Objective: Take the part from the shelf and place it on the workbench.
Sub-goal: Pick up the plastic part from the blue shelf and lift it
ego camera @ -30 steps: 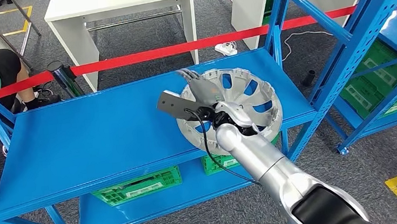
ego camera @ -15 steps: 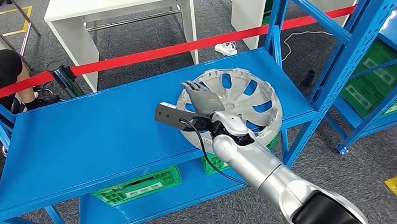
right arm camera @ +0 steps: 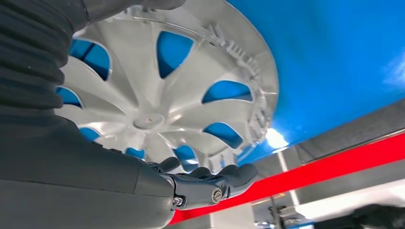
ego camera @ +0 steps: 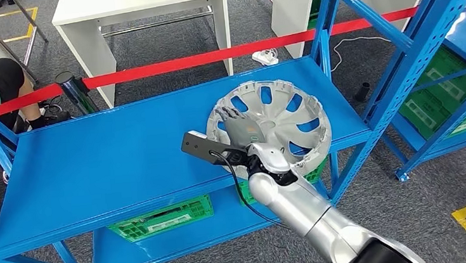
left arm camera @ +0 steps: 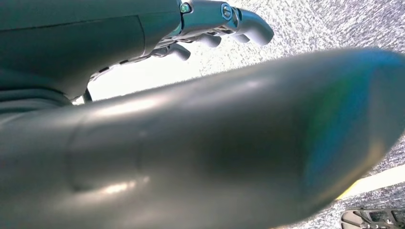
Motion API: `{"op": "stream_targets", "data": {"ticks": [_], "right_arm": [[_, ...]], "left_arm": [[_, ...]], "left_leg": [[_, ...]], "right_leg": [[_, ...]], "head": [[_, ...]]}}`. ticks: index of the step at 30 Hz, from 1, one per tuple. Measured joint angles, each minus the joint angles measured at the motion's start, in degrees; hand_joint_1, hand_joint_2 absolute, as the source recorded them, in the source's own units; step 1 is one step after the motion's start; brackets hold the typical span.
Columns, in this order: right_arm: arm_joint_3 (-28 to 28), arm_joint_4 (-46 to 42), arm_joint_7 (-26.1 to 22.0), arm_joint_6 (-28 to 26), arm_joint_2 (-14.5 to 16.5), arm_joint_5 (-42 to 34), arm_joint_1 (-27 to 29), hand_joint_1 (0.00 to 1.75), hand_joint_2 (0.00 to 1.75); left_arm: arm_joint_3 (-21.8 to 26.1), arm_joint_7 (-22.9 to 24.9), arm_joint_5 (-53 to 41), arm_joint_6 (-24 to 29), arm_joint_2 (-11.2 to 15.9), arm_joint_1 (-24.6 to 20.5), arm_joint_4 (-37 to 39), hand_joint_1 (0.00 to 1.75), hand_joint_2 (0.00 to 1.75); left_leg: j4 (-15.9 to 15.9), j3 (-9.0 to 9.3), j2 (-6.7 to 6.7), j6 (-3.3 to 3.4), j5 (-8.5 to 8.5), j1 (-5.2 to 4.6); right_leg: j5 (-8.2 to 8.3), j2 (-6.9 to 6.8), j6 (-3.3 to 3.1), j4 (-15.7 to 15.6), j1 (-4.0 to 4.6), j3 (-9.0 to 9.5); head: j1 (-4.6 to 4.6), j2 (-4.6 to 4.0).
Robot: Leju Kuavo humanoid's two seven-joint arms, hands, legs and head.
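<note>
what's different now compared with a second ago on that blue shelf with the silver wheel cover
The right hand has drawn back toward the robot and to its left, from the far rim of the round silver plastic wheel cover to the rim nearer the middle of the shelf, fingers spread over it; whether it grips is unclear. The wheel cover stayed flat on the blue metal shelf, and the red barrier tape is unchanged.

One hubcap [ego camera: 280,118], several green crates [ego camera: 162,218] (lower shelves).
</note>
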Motion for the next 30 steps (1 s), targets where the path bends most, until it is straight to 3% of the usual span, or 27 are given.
{"op": "stream_targets", "data": {"ticks": [15,30], "right_arm": [[-1.81,-2.79,4.01,0.22,-0.04,3.57,6.09,0.00,1.75],[-2.61,-2.85,4.62,0.83,-0.04,4.49,7.64,0.00,1.75]], "left_arm": [[0.89,0.41,-0.31,0.53,-0.19,0.13,0.00,0.00,0.00],[0.92,0.32,-0.39,0.61,-0.22,0.17,0.00,0.00,0.00]], "left_leg": [[0.00,0.00,0.00,-0.04,-0.05,0.00],[0.00,0.00,0.00,-0.02,-0.07,0.00]], "right_leg": [[-0.03,0.00,0.01,0.00,0.00,0.00],[-0.04,0.01,0.01,-0.01,0.00,0.00]], "head": [[0.00,0.00],[0.01,0.00]]}}
